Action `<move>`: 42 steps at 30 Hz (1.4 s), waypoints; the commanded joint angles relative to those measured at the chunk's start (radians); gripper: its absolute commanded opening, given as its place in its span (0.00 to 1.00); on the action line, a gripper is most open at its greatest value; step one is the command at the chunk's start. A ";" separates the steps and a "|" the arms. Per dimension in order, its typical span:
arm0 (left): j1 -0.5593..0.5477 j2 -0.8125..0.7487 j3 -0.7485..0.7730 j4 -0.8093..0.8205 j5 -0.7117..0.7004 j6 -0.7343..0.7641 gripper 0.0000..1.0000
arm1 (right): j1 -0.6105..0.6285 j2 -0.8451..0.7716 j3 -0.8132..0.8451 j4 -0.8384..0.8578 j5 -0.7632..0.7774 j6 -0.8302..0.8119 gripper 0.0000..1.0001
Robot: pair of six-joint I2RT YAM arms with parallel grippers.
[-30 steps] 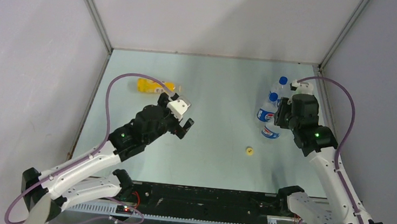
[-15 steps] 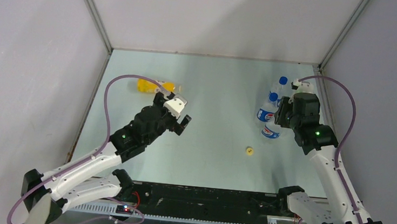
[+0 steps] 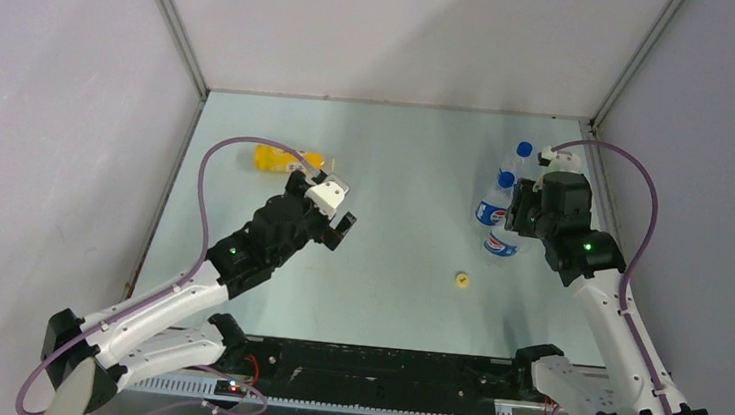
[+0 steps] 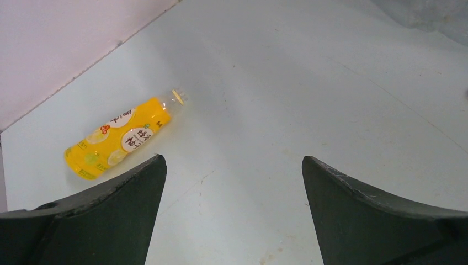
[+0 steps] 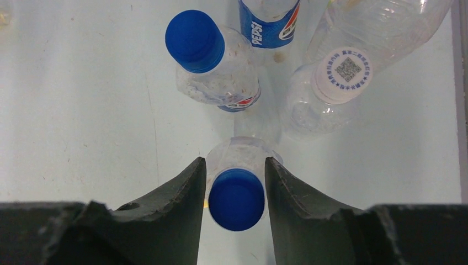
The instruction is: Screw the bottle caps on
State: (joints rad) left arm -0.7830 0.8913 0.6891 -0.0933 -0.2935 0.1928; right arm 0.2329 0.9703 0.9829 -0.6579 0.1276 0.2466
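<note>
My right gripper (image 5: 235, 165) is opening around the blue cap (image 5: 237, 199) of an upright Pepsi bottle (image 3: 499, 243). In the top view the gripper (image 3: 517, 219) covers that cap. A second Pepsi bottle (image 5: 221, 83) with a blue cap (image 5: 195, 41) stands just beyond it. Another Pepsi label (image 5: 269, 22) shows at the top edge. The yellow-orange bottle (image 4: 118, 138) lies on its side at the far left (image 3: 285, 160), its mouth (image 4: 177, 96) uncapped. The yellow cap (image 3: 461, 278) lies loose mid-table. My left gripper (image 4: 232, 165) is open and empty, near the yellow bottle (image 3: 340, 227).
A clear unlabelled bottle with a white cap (image 5: 342, 72) stands right of the Pepsi bottles, close to the right wall (image 3: 640, 141). The enclosure's left wall (image 3: 150, 118) runs past the yellow bottle.
My left gripper has drawn back a little to the left, toward the yellow bottle. The right gripper has stayed at the bottle with only a slight shift.
</note>
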 commanded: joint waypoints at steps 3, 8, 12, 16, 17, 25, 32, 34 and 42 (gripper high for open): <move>0.006 0.010 0.054 -0.010 -0.002 0.016 1.00 | -0.002 -0.013 0.028 0.024 -0.003 0.005 0.48; 0.007 0.014 0.052 -0.013 -0.005 0.012 1.00 | -0.002 -0.018 0.028 0.028 0.006 0.010 0.51; 0.007 0.015 0.056 -0.022 -0.008 0.011 1.00 | -0.003 -0.032 0.030 0.025 0.010 0.008 0.57; 0.007 0.021 0.056 -0.024 0.000 0.009 1.00 | -0.002 -0.047 0.051 0.004 0.013 -0.008 0.67; 0.007 0.021 0.057 -0.025 0.000 0.012 1.00 | -0.001 -0.055 0.056 0.002 0.013 -0.015 0.68; 0.013 0.073 0.108 -0.125 -0.035 0.025 1.00 | -0.002 -0.157 0.110 -0.022 0.012 -0.146 0.78; 0.116 0.195 0.203 -0.209 0.048 0.068 1.00 | -0.003 -0.277 0.124 -0.010 -0.052 -0.285 0.99; 0.165 0.246 0.242 -0.235 0.071 0.105 1.00 | -0.002 -0.295 0.124 -0.009 -0.078 -0.315 0.99; 0.326 0.591 0.480 -0.378 0.016 0.431 1.00 | -0.003 -0.356 0.063 0.031 -0.274 -0.444 0.99</move>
State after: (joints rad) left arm -0.5209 1.3598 1.0565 -0.3820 -0.2501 0.4046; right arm 0.2329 0.6399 1.0668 -0.6727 -0.0067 -0.0898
